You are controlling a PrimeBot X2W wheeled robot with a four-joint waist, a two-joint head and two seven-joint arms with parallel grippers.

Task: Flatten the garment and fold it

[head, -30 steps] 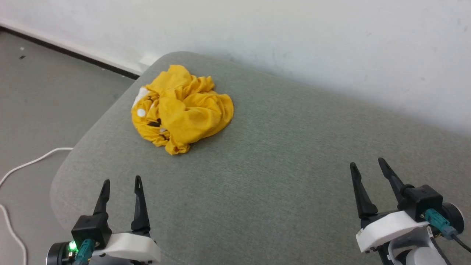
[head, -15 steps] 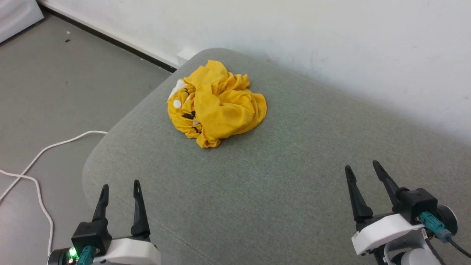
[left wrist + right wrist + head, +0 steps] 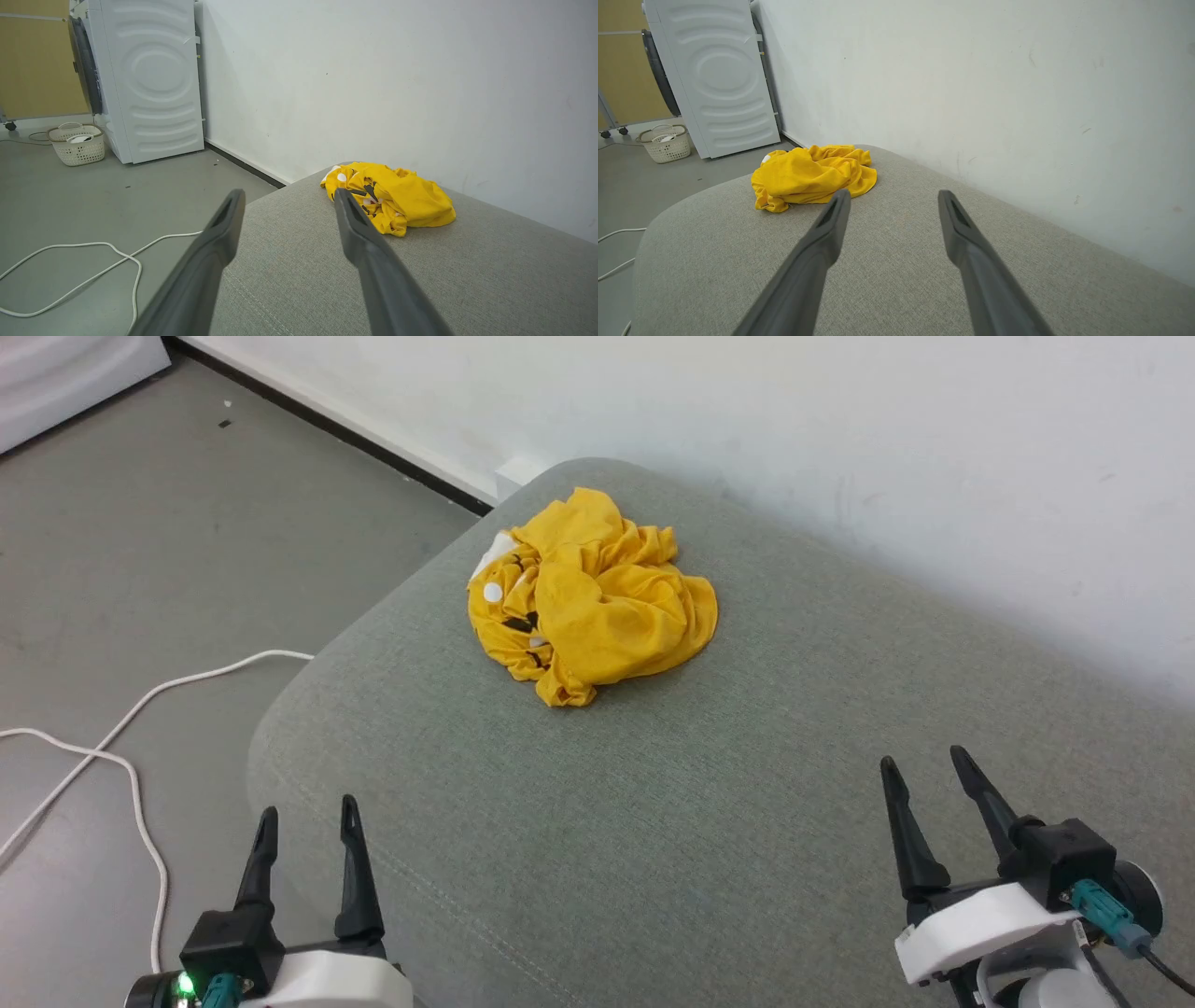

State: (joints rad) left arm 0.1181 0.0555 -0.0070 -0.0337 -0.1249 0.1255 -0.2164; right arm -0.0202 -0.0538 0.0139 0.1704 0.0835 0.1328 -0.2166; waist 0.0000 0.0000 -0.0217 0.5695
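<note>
Looking down in the head view, the garment [image 3: 593, 597] lies bunched in a rumpled yellow heap at the far left corner of the grey cushion [image 3: 672, 840], near its rounded edge and close to the wall. The left gripper [image 3: 308, 807] and the right gripper [image 3: 922, 758] hover at the near side, fingers spread and empty, well apart from the cloth.

In the left wrist view, the heap sits ahead and to the right of the parted fingers, its printed side (white spots, black marks) turned toward them. It looks like thin, light, limp knit, likely to drape and drag on the upholstery rather than slide, so a pinch on an outer edge or the lobe sticking out nearest seems the best hold.

In the right wrist view, plain yellow faces the open fingers, and a smooth fold along the heap's near rim offers a second place to pinch.
</note>
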